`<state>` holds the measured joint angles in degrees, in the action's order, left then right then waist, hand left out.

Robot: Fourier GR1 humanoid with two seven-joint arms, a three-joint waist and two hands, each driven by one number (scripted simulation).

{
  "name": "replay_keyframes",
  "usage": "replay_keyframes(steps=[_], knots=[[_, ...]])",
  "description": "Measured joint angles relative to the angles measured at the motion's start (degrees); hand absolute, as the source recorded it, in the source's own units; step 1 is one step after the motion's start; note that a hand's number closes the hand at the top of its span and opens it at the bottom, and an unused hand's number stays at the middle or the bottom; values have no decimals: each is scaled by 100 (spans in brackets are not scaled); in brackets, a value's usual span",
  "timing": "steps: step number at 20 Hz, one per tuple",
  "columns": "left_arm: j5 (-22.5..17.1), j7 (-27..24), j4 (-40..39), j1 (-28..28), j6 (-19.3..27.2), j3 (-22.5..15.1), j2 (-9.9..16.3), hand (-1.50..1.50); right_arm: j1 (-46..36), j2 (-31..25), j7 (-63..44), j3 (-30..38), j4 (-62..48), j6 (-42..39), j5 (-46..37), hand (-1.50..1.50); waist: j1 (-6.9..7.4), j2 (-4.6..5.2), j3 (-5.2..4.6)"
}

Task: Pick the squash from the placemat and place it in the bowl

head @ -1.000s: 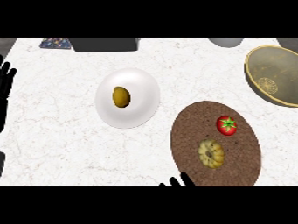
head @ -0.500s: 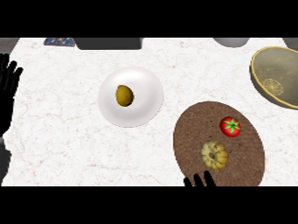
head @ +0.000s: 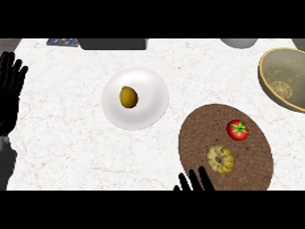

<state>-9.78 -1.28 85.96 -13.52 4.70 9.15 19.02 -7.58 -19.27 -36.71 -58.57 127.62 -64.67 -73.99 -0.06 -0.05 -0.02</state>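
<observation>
The fingers of the right hand (head: 194,181) poke up straight and spread from the lower edge of the head view, holding nothing, their tips just at the near rim of the brown placemat (head: 197,134). The squash (head: 221,159), a pale yellow ribbed one, lies on the near half of that placemat, just beyond and to the right of those tips, with a red tomato (head: 238,129) near it on the far side.

The step in hand looks like the reach for the squash. To do it well, the hand should come over the squash from the near side and close round its body without nudging the tomato, which sits close enough to be bumped. The squash is squat and ribbed, so a wrap across its width probably seats best.

The bowl (head: 273,87), tan with a yellow rim, stands at the right edge of the tabletop (head: 62,134), well apart from the placemat, so the carry goes forward and right.

The left hand (head: 3,96) rests open, fingers up, at the left edge. A white plate (head: 148,107) with 1 small olive-yellow item (head: 129,97) lies left of the placemat.
</observation>
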Motion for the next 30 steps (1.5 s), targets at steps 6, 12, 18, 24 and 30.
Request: replay_keyframes(steps=[6, 12, 18, 24, 30], knots=[[11, 23, -101, -108, -95, 97, 2, 0, -161, -147, 307, 402, -451, 290, 76, -150, 8, 5, 2], [23, -15, -251, -177, -211, 206, 17, 0, -170, -541, 722, 660, -839, 907, -38, -150, 5, 6, 3], [91, 230, 116, -63, -159, 187, -46, 0, -192, -811, 1313, 989, -1020, 1294, -17, -150, 15, 2, 3], [90, -21, -176, -138, -288, 301, -64, 0, -266, -876, 1903, 1080, -1647, 1894, -168, -150, 12, 6, 3], [164, -3, -59, -66, -253, 286, -171, 0, 29, -1008, 2088, 1123, -1886, 2285, -525, -150, 6, 2, 3]])
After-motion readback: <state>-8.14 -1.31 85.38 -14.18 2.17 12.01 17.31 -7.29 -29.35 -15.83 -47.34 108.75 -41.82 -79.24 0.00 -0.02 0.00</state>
